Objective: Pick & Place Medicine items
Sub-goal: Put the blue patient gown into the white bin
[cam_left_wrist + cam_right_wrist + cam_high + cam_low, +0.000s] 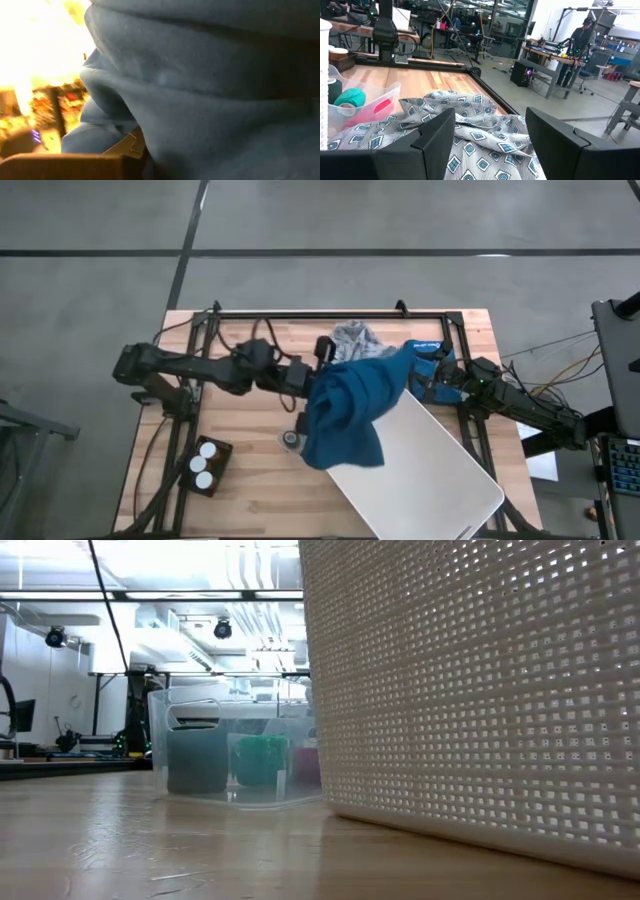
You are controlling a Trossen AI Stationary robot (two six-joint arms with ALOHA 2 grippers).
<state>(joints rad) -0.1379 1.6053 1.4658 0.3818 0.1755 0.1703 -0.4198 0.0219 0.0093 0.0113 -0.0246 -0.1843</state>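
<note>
Three medicine items (204, 464) stand in a small dark box near the table's front left; only their white round caps show. Above the table's middle, my left gripper (306, 383) is shut on a blue cloth (347, 418), which fills the left wrist view (210, 100) and drapes down over the corner of a white basket (430, 475). A grey patterned cloth (354, 337) lies toward the far edge. My right gripper (490, 131) waits open at the right, with the grey patterned cloth (470, 145) under and ahead of its fingers. My left gripper holds the blue cloth by a bunched part at its left upper end (322, 385), reaching in roughly level from the table's left. The cloth itself hides the fingers, so layers and hold do not show. The cloth hangs slack, its lower part on the basket's corner (350, 455).
The white perforated basket (470, 690) takes up the front right of the table. A clear plastic tub (230, 765) with teal and pink things stands behind it. A small round object (290, 440) stands in the tub beside the hanging cloth. A person stands far off in the room.
</note>
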